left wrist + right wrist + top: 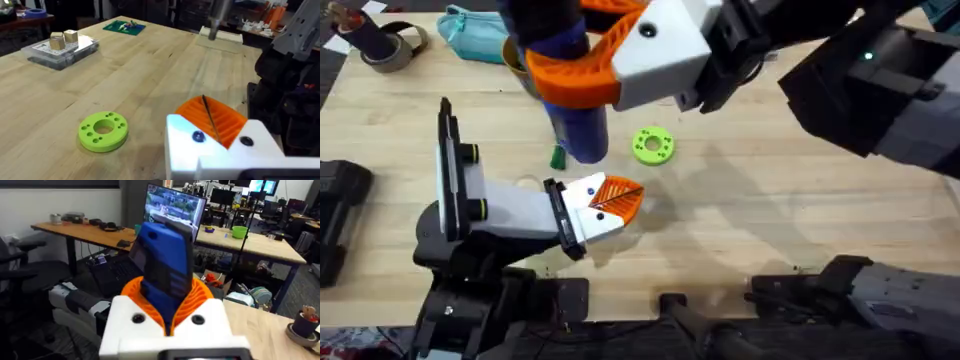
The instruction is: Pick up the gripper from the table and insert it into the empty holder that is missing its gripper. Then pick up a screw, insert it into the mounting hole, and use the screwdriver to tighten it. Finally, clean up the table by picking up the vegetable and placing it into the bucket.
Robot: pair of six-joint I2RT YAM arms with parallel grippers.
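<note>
My right gripper (572, 72) reaches across the far side of the table, shut on the fat blue screwdriver (582, 135), which hangs tip down over the wood. In the right wrist view the screwdriver (165, 255) stands between the orange pads (200, 297). The small dark-green vegetable (557, 156) lies on the table just left of the screwdriver's lower end. A sliver of the mustard-yellow bucket (512, 52) shows behind the right gripper. My left gripper (628, 198) rests low at mid-table, its orange pads (225, 122) pressed together with nothing seen between them. The holder and screw are out of view.
A lime-green disc (653, 145) with a centre hole lies right of the screwdriver and ahead of the left gripper (205, 102). A teal pouch (475, 28) and a tape roll (390, 45) sit at the far left. A clear plastic box (62, 47) stands farther off.
</note>
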